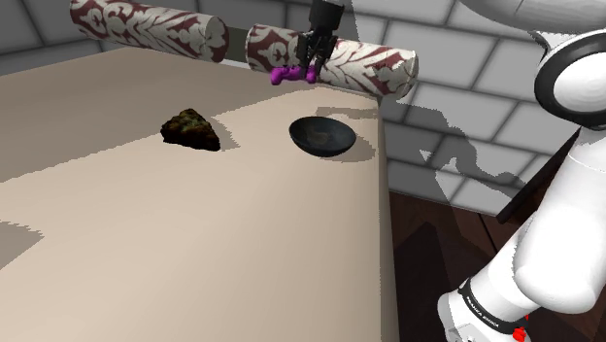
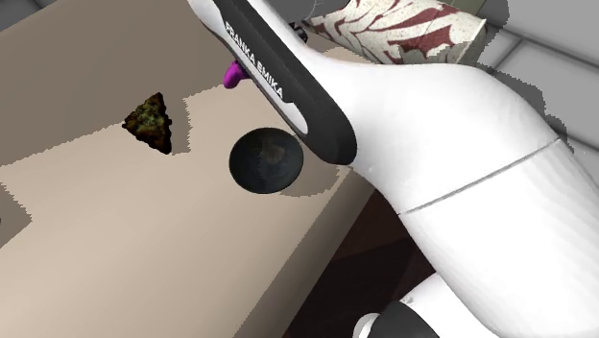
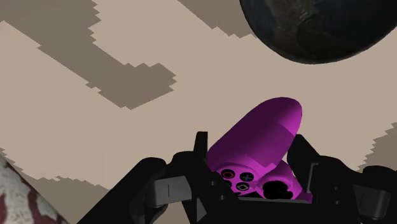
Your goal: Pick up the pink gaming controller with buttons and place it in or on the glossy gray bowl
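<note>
Gripper (image 1: 311,64) clenched on magenta controller (image 3: 257,143), held above beige table (image 1: 194,243), just before patterned bolster (image 1: 374,64), dark glossy bowl (image 1: 320,136) nearby, rim cut off in wrist view, controller mostly hidden behind arm (image 2: 317,91) in second exterior view.

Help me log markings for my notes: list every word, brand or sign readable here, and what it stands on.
"FRANKA EMIKA": white letters on the arm's dark strip.
White lettering on the black band low on the arm: too small to read.
Button signs on the magenta gaming controller: too blurred to read.
</note>
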Robot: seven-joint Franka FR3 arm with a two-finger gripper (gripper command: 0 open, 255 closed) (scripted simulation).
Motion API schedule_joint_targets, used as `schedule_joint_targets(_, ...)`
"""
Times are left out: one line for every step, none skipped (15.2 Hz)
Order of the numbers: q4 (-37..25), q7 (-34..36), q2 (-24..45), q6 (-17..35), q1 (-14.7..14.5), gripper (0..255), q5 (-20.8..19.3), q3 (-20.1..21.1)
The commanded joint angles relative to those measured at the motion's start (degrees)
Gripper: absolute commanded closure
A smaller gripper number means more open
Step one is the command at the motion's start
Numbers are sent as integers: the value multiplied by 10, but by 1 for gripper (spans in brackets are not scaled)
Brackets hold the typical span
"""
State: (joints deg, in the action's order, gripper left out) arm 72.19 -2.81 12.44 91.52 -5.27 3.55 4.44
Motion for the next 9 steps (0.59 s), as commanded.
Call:
schedule_joint_targets(79, 2, -58, 21, -1, 255, 4, 2)
schedule_joint_targets(112, 5, -84, 29, -2, 255, 5, 3)
schedule_joint_targets(142, 8, -109, 35, -4, 255, 7, 5)
schedule_joint_targets(171, 11, -133, 40, -5, 255, 9, 6)
schedule_joint_targets(198, 14, -156, 44, -7, 255, 11, 8)
schedule_joint_targets(224, 17, -179, 48, -9, 255, 12, 10)
schedule_joint_targets(249, 20, -202, 50, -11, 255, 14, 12)
schedule_joint_targets(272, 23, -224, 52, -13, 255, 16, 14)
schedule_joint_targets(295, 27, -246, 53, -15, 255, 19, 16)
